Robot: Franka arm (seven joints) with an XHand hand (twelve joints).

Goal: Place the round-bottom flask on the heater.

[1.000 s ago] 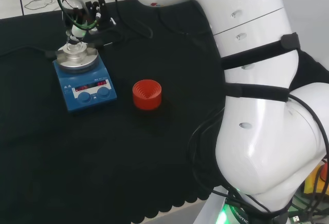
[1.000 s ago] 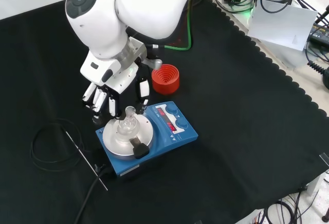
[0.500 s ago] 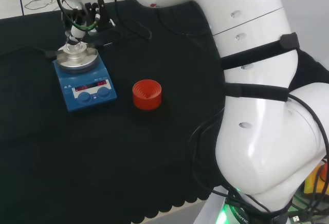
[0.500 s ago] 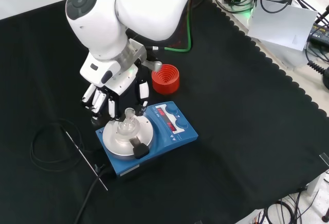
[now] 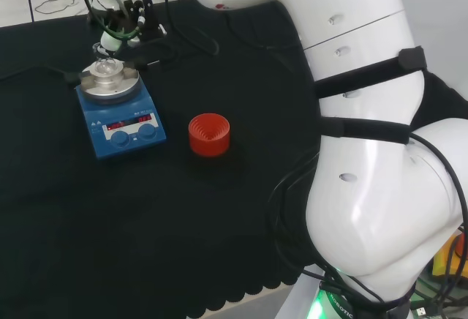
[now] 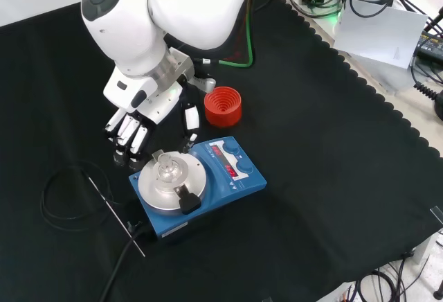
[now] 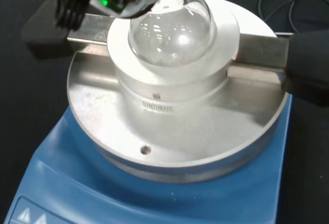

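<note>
1. Round-bottom flask (image 7: 172, 29) seated in metal block on heater (image 6: 197, 184), neck up; cupped seat stops rolling.
2. Hand (image 6: 135, 130) just behind heater in front view, fingers straight and spread, off the glass.
3. Red ribbed stand (image 5: 209, 134) beside heater, bare.
4. Placement looks done.

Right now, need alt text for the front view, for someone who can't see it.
A clear flask sits in the metal block on a blue heater on black cloth, with the robot hand just above and behind it, fingers apart and off the glass. A red ribbed stand sits behind the heater, and a coiled black cable lies at the left.
</note>
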